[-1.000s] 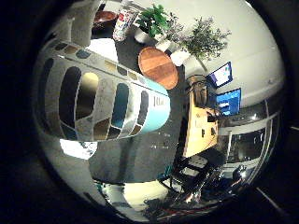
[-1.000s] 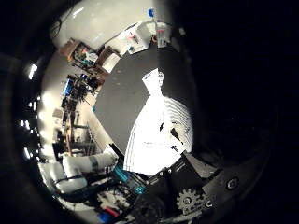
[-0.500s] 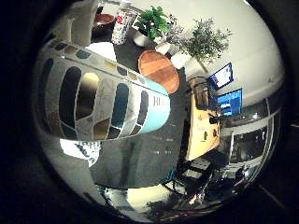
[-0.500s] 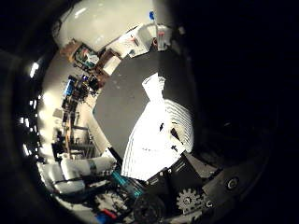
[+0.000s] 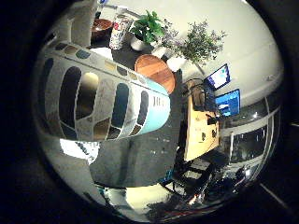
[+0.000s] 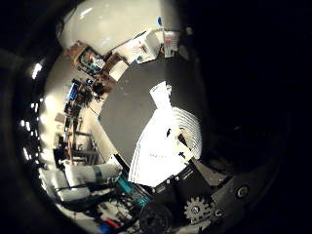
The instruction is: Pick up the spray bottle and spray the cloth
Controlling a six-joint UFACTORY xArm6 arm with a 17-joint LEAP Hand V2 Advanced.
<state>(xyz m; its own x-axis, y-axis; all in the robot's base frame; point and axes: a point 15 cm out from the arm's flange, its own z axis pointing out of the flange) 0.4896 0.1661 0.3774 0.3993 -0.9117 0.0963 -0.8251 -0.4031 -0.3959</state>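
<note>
— Right by the palm is the spray bottle [image 5: 100,105], above the dark table [image 5: 140,158]. Is the hand [image 6: 195,195] gripping it?

— Can't tell. It could slip and miss the white cloth [image 6: 163,146].

A dark tabletop [image 5: 140,158] fills the lower middle of the little-finger view. Above it sits a round wooden board [image 5: 156,72], with potted plants [image 5: 198,44] and a patterned can [image 5: 119,30] along the upper edge against a pale wall [image 5: 252,37]. At the right, two lit monitors [image 5: 224,91] stand over a wooden desk [image 5: 201,133]. In the thumb view, white boxes [image 6: 144,48] sit at the table's far edge near the top, and cluttered shelves [image 6: 80,92] line the left.
</note>
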